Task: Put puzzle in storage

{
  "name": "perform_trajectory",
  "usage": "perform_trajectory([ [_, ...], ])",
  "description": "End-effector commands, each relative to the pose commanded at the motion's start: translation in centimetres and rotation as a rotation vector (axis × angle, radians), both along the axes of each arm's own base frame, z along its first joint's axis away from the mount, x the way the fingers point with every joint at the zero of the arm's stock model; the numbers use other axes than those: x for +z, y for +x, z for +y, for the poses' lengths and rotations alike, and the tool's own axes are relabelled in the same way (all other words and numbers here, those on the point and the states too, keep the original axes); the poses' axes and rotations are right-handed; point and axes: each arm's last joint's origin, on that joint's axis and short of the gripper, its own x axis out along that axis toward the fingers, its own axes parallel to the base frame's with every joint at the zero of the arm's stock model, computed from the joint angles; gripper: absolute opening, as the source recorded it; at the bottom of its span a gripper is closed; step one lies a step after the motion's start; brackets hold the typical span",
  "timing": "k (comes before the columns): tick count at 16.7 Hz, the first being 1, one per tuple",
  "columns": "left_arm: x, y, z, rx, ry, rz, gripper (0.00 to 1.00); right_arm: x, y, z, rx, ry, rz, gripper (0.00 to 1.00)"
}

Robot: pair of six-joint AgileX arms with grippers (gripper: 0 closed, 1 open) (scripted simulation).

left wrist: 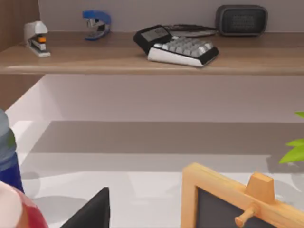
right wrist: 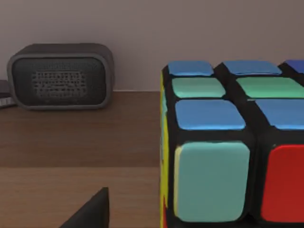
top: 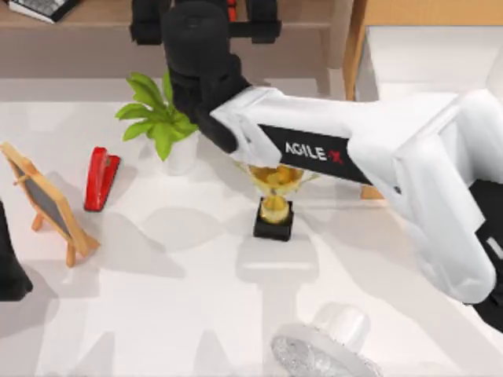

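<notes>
The right arm (top: 346,157) is stretched from the right side across the counter (top: 181,290) toward the long wooden shelf (top: 102,16) at the back, and its wrist camera is parked right up against the puzzle (right wrist: 232,142), which sits on that shelf with a dark speaker-looking box (right wrist: 59,76) off to one side. So the AgileX looks to be at the reach-and-grab step, nothing stored yet. Honestly can't tell how the right jaws stand: just one dark finger edge (right wrist: 90,211) pokes into the wrist view, not touching the cube, and from above the black wrist hides the tips. To do this well, the arm should probably line the jaws up square on two opposite flat faces, not corner to corner, since a cube like that will twist out of a skewed pinch. Then lift straight up off the shelf before swinging right, because the trophy (top: 275,196) and the potted plant (top: 161,122) stand just under the forearm and the lip of the storage (top: 428,55) at the top right needs clearing. The left arm (top: 9,267) is idling at the left edge near the little chalkboard easel (top: 47,200), with the red stapler (top: 100,179) just beyond it, and its jaws are also a cannot-tell.
</notes>
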Motion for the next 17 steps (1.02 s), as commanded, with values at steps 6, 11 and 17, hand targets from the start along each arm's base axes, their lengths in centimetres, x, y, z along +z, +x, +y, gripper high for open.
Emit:
perform_trajectory([
  [6, 0.0, 0.0, 0.0, 0.0, 0.0, 0.0, 1.0, -0.04, 0.21, -0.04, 0.0, 0.0, 0.001, 0.92],
  [11, 0.0, 0.0, 0.0, 0.0, 0.0, 0.0, 1.0, -0.04, 0.21, -0.04, 0.0, 0.0, 0.001, 0.55],
  [17, 0.0, 0.0, 0.0, 0.0, 0.0, 0.0, 1.0, -0.04, 0.21, -0.04, 0.0, 0.0, 0.001, 0.1],
])
